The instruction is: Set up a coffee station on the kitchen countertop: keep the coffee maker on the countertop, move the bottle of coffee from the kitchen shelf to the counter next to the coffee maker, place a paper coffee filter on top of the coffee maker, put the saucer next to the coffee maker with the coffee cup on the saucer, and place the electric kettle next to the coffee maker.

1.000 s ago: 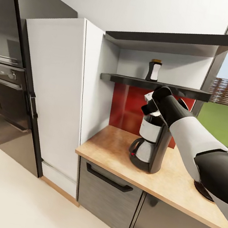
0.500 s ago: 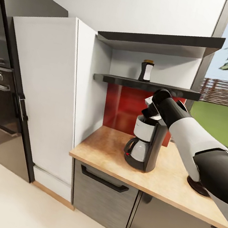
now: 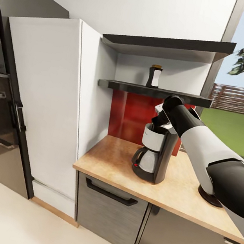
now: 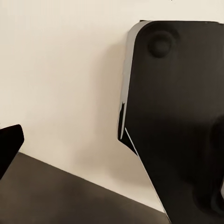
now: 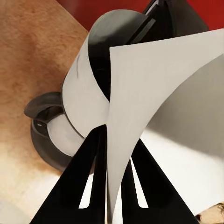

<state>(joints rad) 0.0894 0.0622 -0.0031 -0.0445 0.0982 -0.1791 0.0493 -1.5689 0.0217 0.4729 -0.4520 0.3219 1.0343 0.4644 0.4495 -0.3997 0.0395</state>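
Wooden countertop [image 3: 123, 160] at frame centre holds the coffee maker [image 3: 154, 153]; above it, the right gripper [image 5: 109, 158] pinches a white paper filter [image 5: 154, 88]. Coffee bottle [image 3: 154, 76] stands on the shelf [image 3: 124, 86], upper centre.

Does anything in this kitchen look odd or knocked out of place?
Nothing stands out. The coffee maker stands upright on the countertop, the bottle upright on the shelf, and the right gripper pinches a paper filter above the machine.
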